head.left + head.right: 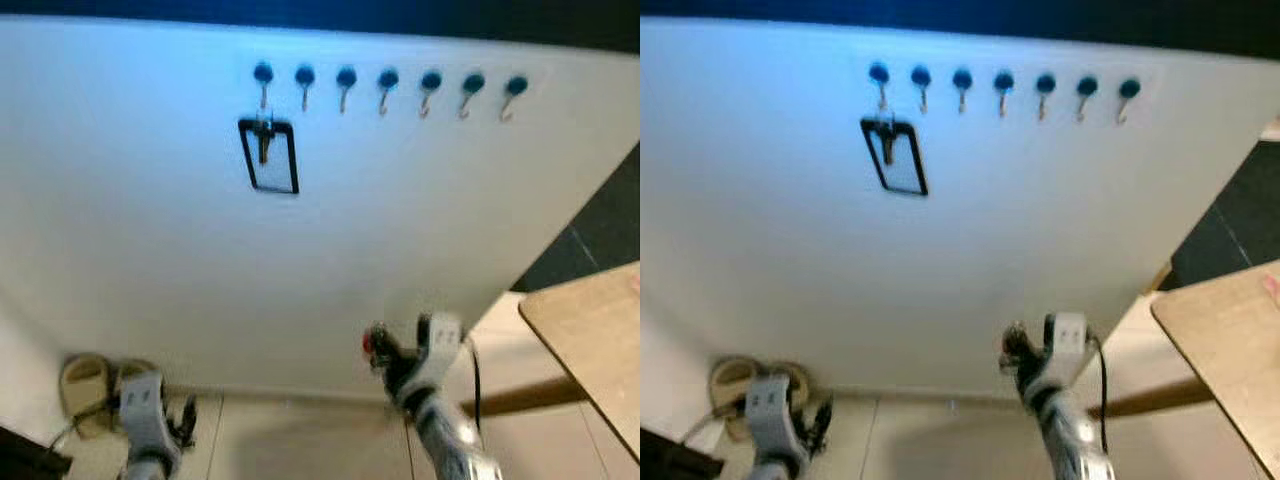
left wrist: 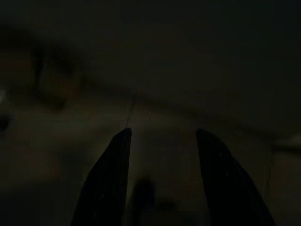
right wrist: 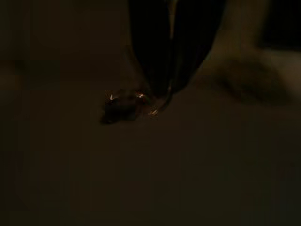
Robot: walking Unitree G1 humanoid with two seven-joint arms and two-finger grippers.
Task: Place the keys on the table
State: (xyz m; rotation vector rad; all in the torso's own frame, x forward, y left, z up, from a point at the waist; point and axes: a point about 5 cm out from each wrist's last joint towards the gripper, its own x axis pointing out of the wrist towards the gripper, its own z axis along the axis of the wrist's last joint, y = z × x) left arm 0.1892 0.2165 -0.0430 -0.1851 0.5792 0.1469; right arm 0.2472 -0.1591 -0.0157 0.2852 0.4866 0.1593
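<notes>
Right gripper is holding the keys, fingers pinching the ring, well short of the desk. Left gripper is hanging idle, fingers spread. Advice: carry level past the desk's near edge before releasing.

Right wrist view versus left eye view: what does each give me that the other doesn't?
Right wrist view: the right claw shut on the keys, seen close, metal ring glinting. Left eye view: a white wall with a row of hooks, a black-framed item hanging from one, the table at right, slippers, left claw low. Both: keys at the right claw.
</notes>
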